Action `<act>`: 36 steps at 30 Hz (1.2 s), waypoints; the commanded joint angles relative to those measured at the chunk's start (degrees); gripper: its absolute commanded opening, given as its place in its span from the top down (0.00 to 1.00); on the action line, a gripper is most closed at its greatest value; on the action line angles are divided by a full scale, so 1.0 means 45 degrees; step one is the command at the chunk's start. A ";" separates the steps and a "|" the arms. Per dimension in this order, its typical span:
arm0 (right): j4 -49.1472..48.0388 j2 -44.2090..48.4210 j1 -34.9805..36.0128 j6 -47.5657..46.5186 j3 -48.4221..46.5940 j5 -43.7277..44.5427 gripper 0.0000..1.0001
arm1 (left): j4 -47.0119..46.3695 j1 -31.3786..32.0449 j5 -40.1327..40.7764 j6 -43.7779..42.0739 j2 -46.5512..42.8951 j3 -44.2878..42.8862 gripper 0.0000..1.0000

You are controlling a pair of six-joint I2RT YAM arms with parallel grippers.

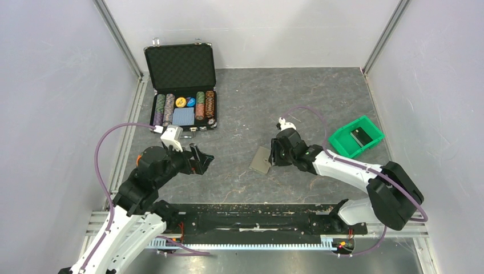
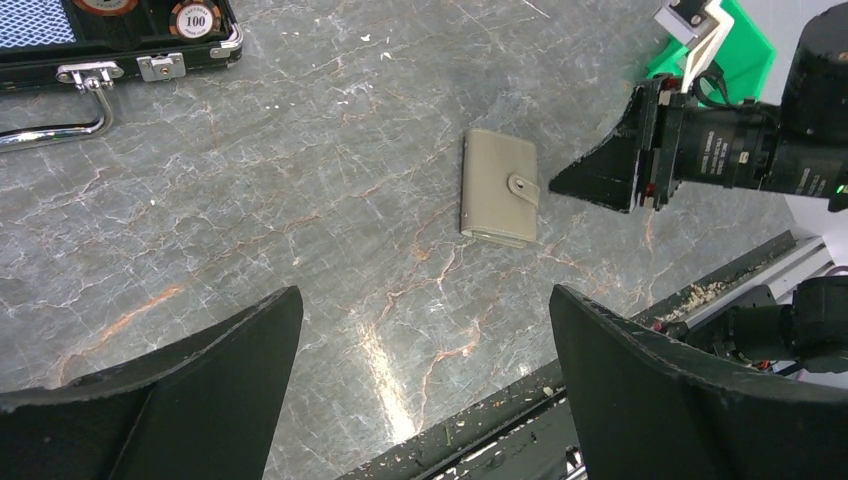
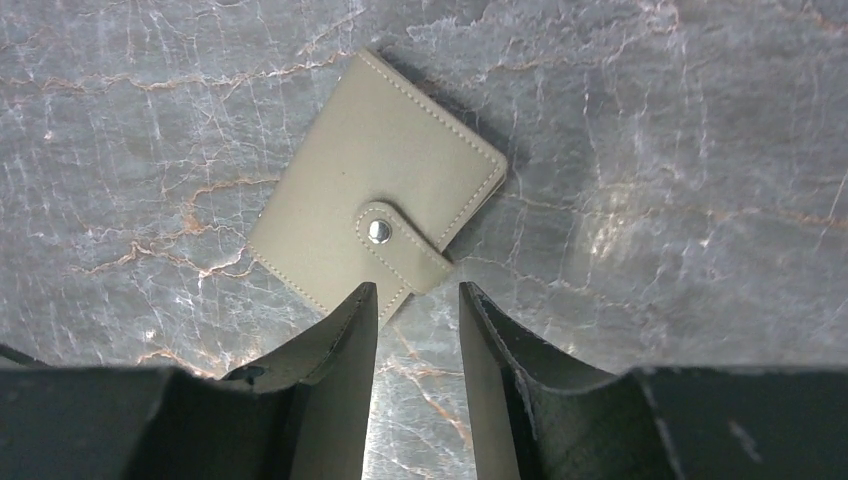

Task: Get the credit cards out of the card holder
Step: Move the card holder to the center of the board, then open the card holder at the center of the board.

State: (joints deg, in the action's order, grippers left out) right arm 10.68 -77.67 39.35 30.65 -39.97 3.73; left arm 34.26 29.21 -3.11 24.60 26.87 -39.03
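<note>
The card holder [image 1: 261,160] lies flat on the grey marble table, folded closed, tan, its strap snapped with a metal stud [image 3: 378,231]. The credit cards are hidden inside it. My right gripper [image 1: 274,153] hangs just to the holder's right, low over the table. In the right wrist view its fingers [image 3: 418,290] stand narrowly apart with the holder's edge and strap end showing between them, the left fingertip [image 3: 366,300] over the holder's [image 3: 375,215] strap edge. My left gripper [image 1: 202,160] hovers well to the left, wide open [image 2: 425,295] and empty; its view shows the holder [image 2: 498,187] and the right gripper [image 2: 600,175] beside it.
An open black chip case [image 1: 181,85] with chips and a card deck stands at the back left. A green bin [image 1: 355,136] holding a dark object sits to the right. Grey walls close in both sides; a black rail [image 1: 251,220] runs along the near edge.
</note>
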 commanded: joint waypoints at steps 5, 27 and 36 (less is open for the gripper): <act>0.0691 -0.1435 0.1729 0.2388 -0.2061 0.3001 0.62 | -0.0114 -0.0056 -0.0024 0.0002 -0.0123 -0.0336 0.00; 0.2775 -0.4070 0.3015 0.2914 -0.3932 0.5672 0.64 | -0.0113 -0.0066 -0.0128 -0.0008 -0.0383 -0.0336 0.00; 0.2516 -0.4472 0.3032 0.2915 -0.3586 0.5373 0.68 | -0.0133 -0.0066 -0.0129 0.0022 -0.0248 -0.0334 0.00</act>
State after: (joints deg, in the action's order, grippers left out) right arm 22.90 -97.21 52.66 42.65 -56.88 26.98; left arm 34.26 29.21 -3.18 24.58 25.61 -39.03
